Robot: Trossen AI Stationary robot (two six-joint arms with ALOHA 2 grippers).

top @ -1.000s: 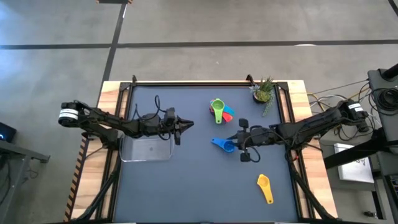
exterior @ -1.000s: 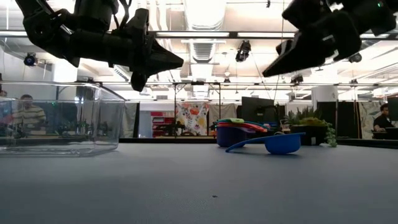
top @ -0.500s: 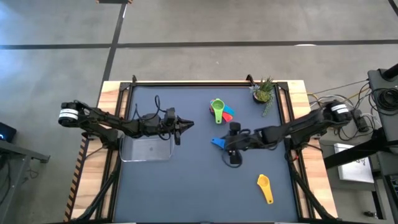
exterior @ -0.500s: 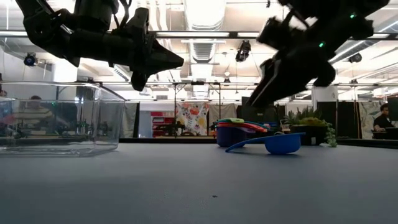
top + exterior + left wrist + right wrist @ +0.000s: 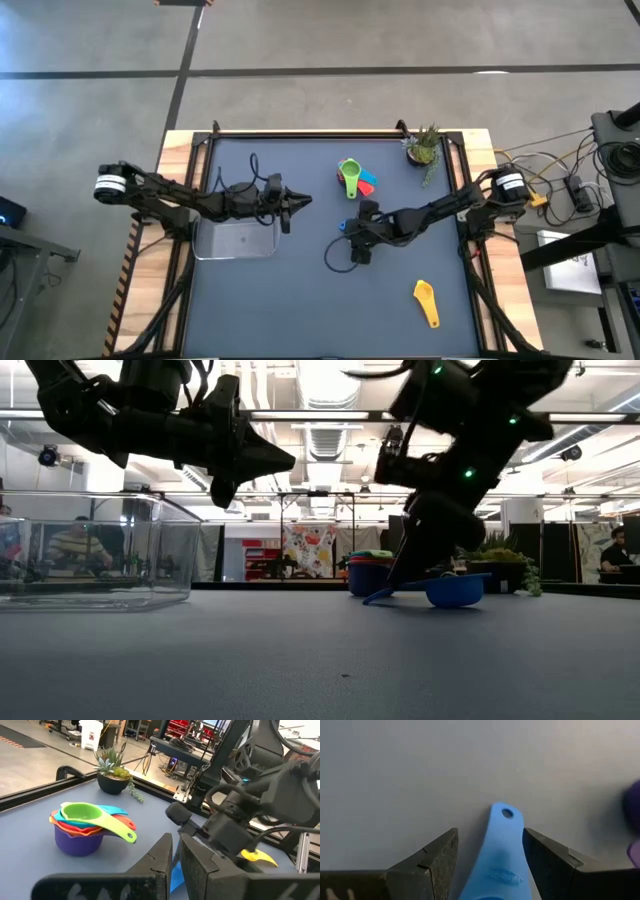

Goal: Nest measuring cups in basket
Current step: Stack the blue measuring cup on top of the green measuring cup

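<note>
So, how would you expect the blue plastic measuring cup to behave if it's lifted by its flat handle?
The blue plastic measuring cup looks small and rigid, so probably light and stiff. The open right gripper straddles its thin, smooth handle; gripped there, the bowl end may droop or pivot.

Grey concrete floor [image 5: 330, 40]; workshop behind with ceiling strip lights [image 5: 325, 380], seated person [image 5: 75, 545]

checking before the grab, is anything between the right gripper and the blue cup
Nothing visible. The right gripper is open with one finger on each side of the blue cup's handle, bare table around it. The nested stack sits apart, beyond the cup.
</note>
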